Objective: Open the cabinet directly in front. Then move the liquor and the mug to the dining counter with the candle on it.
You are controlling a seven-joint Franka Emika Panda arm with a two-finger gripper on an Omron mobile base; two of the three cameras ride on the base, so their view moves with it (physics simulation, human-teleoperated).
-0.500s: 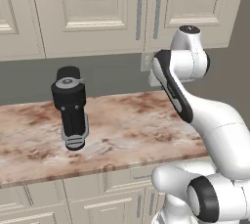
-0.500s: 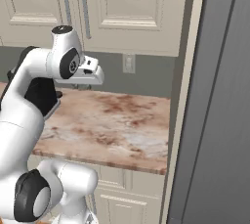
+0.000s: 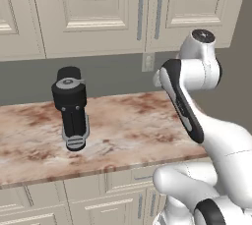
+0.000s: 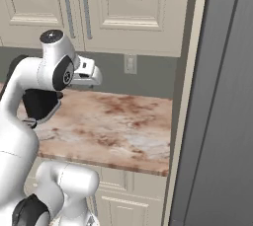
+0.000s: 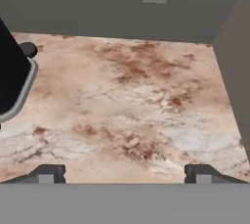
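While cabinet (image 3: 93,13) filled top of both base views, doors shut, grey bar handles (image 3: 149,9) side by side at centre seam. White arm rose lower right in left base view, folded over marbled counter (image 3: 128,130). Gripper (image 5: 126,173) seen at bottom of hand view, fingertips (image 5: 48,173) far apart, nothing between. Black appliance (image 3: 72,107) stood left of centre on counter. Wall outlet (image 4: 130,64) sat on grey backsplash.

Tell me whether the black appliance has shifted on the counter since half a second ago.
No. In the left base view the black appliance stands on the same patch of counter, just as far left of the cabinet's grey handles.
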